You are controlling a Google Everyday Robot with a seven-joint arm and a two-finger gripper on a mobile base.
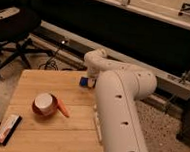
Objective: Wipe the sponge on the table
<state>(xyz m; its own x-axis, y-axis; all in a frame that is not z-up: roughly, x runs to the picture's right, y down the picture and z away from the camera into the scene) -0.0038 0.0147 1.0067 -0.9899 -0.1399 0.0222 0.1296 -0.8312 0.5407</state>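
Sponge (83, 81) at desk's (42, 83) far edge, closed pincer (90, 81) there too, hold unseen; risk of shoving it off mid-wipe.

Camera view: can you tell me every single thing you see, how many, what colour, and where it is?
table: one, pale wooden planks, left half of the view.
sponge: one, dark blue, at the table's far edge, right at the gripper.
cup: one, white with a reddish-brown outside, left-middle of the table.
orange stick: one, orange, maybe a carrot, lying beside the cup on its right.
flat packet: one, white, red and dark, at the table's front-left corner.
office chair: one, black, on the floor behind the table, far left.
arm: one, white, reaching from front right over the table.
gripper: one, white, shut, down at the sponge, mostly hidden by the wrist.
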